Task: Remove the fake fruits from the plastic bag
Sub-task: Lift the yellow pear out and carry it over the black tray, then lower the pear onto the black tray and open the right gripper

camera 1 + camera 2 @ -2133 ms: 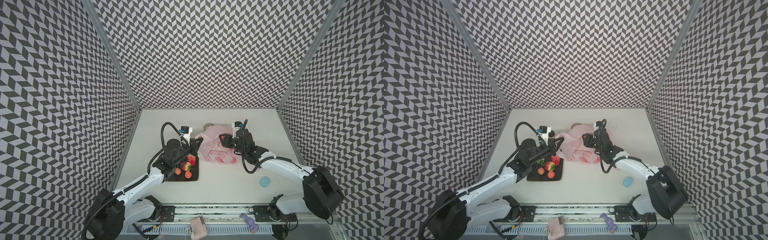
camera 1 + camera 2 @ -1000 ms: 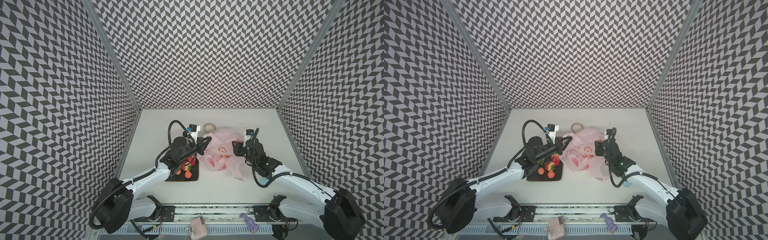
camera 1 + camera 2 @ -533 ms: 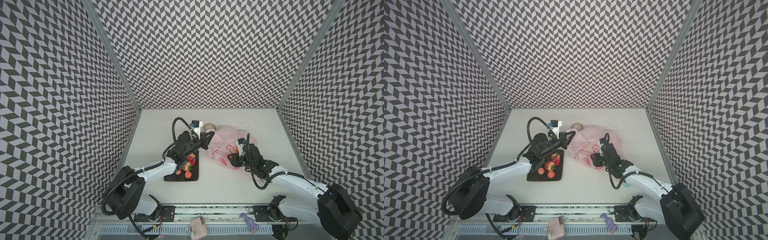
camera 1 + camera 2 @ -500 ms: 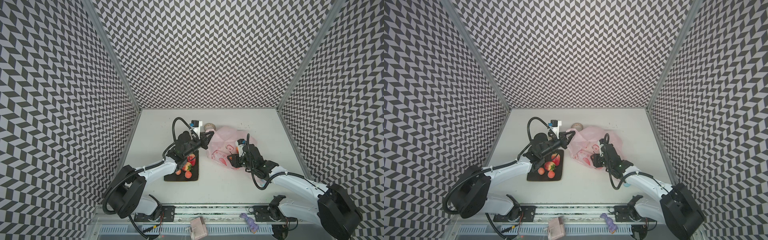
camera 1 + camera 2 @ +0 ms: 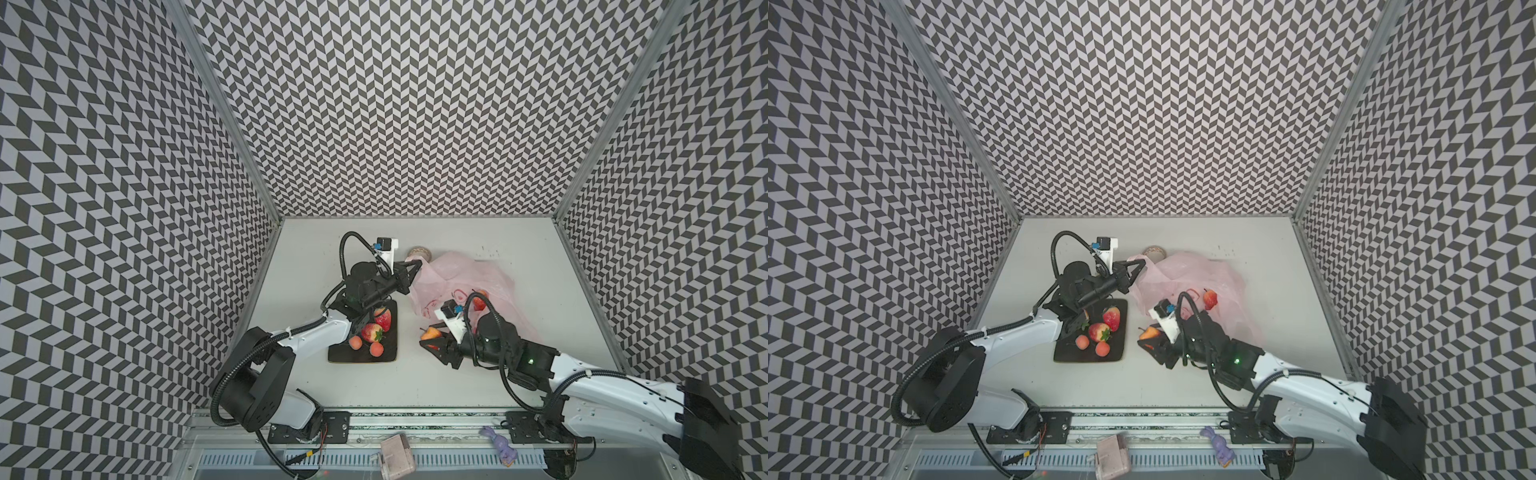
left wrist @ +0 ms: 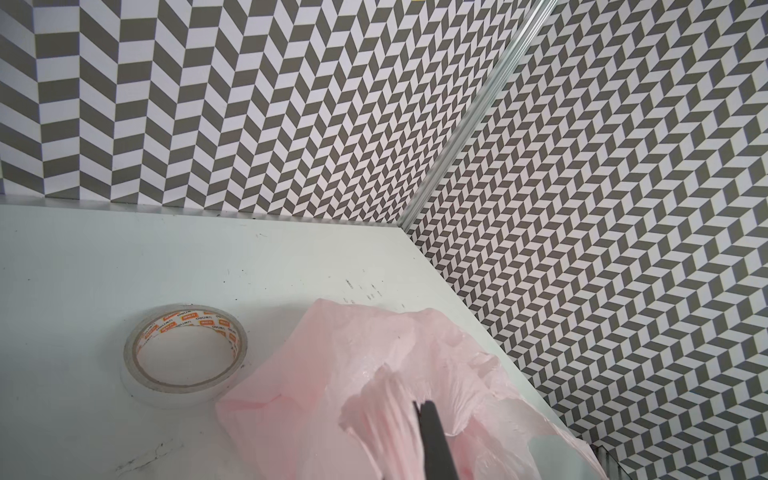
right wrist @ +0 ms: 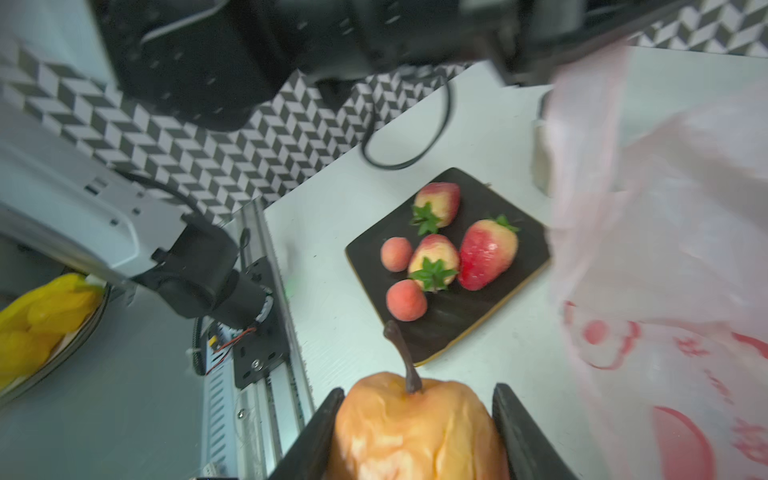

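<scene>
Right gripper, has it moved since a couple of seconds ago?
Yes. The right gripper, shut on an orange fruit, has pulled back from the bag toward the near table edge. It is now beside the front half of the tray.

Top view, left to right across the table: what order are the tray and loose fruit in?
black tray → orange fruit held in right gripper → lone red fruit at the plastic bag. The bag itself overlaps, so it is unranked.

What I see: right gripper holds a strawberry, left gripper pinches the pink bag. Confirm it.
Wrong fruit: the right wrist view shows the right gripper holding an orange stemmed fruit, not a strawberry. The left gripper pinches the pink bag.
</scene>
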You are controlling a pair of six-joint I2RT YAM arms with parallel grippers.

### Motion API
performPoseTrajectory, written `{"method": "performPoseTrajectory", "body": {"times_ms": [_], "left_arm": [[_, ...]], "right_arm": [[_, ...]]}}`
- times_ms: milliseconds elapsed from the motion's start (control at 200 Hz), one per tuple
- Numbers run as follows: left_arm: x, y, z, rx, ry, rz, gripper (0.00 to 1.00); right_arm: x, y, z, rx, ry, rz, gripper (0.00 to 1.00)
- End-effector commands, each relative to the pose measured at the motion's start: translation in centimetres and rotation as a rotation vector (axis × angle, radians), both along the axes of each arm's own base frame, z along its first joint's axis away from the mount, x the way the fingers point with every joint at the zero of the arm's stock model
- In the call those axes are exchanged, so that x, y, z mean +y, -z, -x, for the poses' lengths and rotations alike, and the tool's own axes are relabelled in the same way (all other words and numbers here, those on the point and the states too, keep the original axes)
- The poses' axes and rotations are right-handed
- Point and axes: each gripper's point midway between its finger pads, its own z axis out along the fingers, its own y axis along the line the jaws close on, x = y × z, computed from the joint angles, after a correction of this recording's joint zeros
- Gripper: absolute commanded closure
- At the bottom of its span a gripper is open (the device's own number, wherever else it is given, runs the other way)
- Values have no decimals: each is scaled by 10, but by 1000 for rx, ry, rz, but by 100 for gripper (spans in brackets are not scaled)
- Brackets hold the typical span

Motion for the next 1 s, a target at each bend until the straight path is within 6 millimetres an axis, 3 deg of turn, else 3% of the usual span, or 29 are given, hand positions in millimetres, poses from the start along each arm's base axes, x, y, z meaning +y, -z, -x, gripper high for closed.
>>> {"method": "performPoseTrajectory", "body": {"times_ms": [0, 150, 336, 596, 997], "left_arm": [[-1, -14, -2, -33, 34, -16, 100], [8, -17, -7, -36, 8, -54, 100], [12, -22, -6, -52, -3, -87, 100], [16, -26, -1, -62, -6, -84, 100], [17, -23, 4, -49, -2, -78, 100]], "right_arm": [[29, -8, -12, -106, 18, -17, 62], [65, 22, -34, -57, 80, 59, 62], [89, 48, -65, -39, 195, 90, 63], [91, 81, -95, -20, 317, 156, 63], [133, 89, -94, 8, 200, 108, 60]]}}
